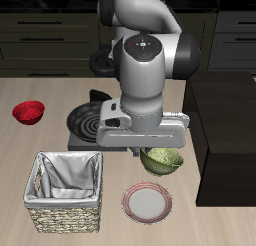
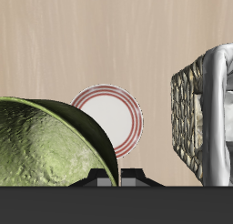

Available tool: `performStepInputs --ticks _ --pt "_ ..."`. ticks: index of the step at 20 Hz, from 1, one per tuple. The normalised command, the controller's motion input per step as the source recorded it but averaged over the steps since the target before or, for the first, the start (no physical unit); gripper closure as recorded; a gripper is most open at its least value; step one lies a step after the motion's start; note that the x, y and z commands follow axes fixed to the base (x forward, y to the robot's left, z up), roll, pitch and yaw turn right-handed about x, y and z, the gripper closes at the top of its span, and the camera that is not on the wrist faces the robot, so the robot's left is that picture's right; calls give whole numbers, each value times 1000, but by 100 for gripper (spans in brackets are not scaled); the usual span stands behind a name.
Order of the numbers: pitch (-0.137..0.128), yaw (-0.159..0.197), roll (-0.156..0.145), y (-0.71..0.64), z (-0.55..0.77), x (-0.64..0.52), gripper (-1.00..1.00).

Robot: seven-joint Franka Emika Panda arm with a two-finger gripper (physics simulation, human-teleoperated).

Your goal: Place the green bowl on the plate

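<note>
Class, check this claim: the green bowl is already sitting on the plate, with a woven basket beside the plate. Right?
Wrong. The green bowl is not on the plate; the exterior view shows it farther back under the gripper, the plate bare. The basket does stand beside the plate.

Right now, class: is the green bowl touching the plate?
Apart. The wrist view shows the green bowl raised, hiding part of the plate; but the exterior view shows a gap between bowl and plate.

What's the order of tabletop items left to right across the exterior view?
red bowl → woven basket → frying pan → plate → green bowl, under the gripper → dark cabinet.
</note>
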Motion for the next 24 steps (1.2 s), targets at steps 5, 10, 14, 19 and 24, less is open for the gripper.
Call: performStepInputs --ticks 5,10,14,19,24 --pt "18 16 -32 59 -146 29 100" --pt "8 13 -14 98 -69 -1 100" --pt "17 22 -2 161 -178 77 100" --pt "8 7 6 100 -103 75 100" --pt "5 6 -7 -6 -96 91 100"
